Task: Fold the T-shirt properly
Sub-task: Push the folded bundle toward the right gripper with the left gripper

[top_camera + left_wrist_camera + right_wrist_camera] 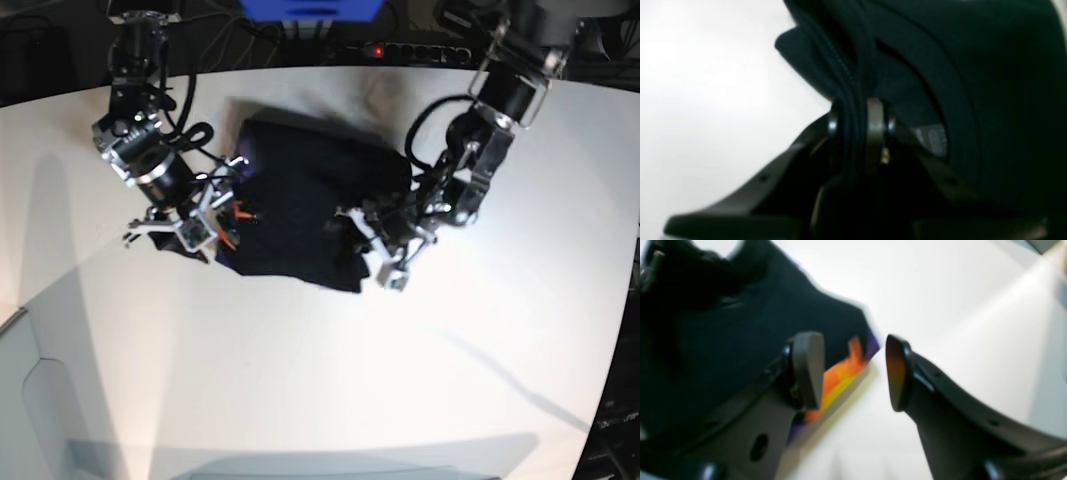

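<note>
The black T-shirt lies bunched and partly folded on the white table. In the left wrist view my left gripper is shut on several bunched folds of the T-shirt, near a small white label. In the base view that left gripper is at the cloth's right front edge. My right gripper stands open well above the table, at the shirt's corner with the orange-and-purple print. Nothing is between its fingers. The base view shows the right gripper at the shirt's left edge.
A power strip with a red light and a blue box sit behind the table's far edge, among cables. A pale panel stands at the table's front left corner. The table's right edge runs past.
</note>
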